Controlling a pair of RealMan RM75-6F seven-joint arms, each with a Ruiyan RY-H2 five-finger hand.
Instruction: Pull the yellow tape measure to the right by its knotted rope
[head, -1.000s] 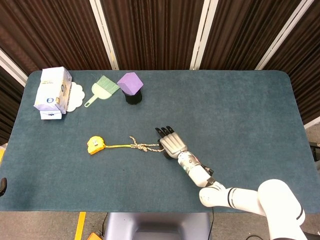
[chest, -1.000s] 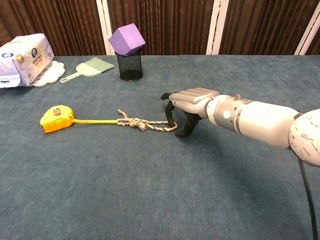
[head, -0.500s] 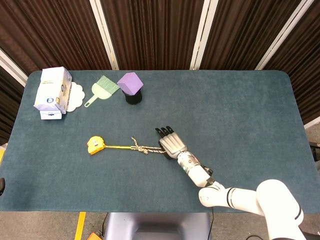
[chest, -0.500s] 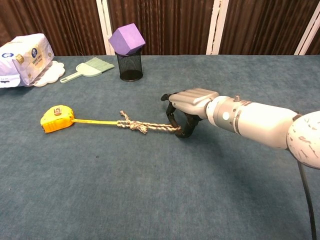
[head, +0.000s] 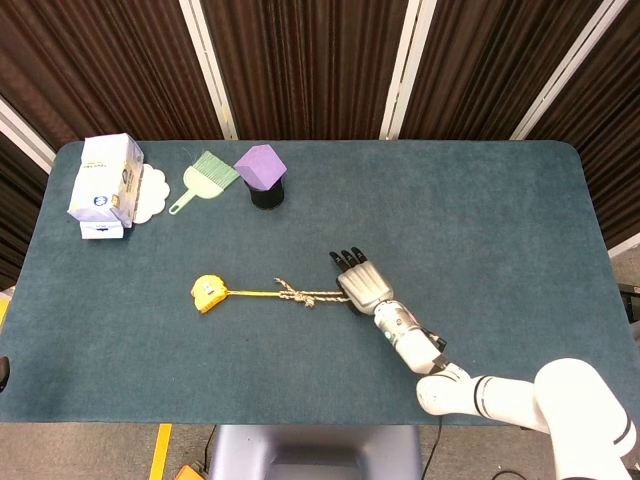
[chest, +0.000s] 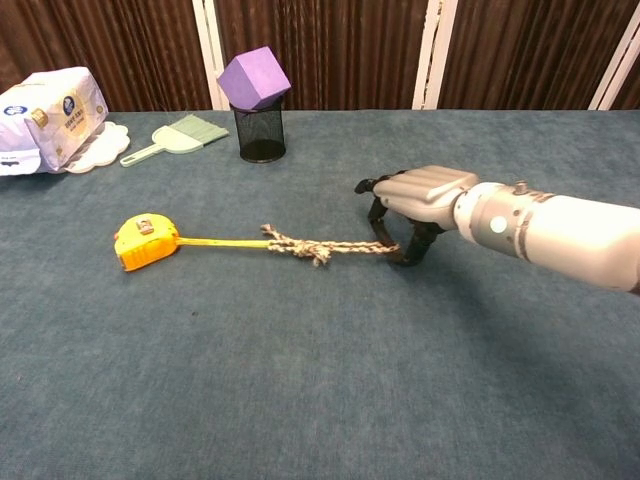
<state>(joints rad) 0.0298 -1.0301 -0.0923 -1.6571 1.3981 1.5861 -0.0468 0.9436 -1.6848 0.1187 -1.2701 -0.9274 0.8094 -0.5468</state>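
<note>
The right hand (chest: 412, 205) curls its dark fingers (chest: 381, 218) around the end of the knotted rope (chest: 325, 248), pulled taut from the yellow tape measure (chest: 145, 242) lying mid-table (chest: 300, 400).

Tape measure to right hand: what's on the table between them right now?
Only the yellow blade and knotted rope link tape measure to right hand; otherwise bare cloth, clearest in the chest view.

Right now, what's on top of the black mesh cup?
A purple block sits tilted on the rim of the black mesh cup, covering its mouth. Whatever is inside the cup is hidden in both views.
</note>
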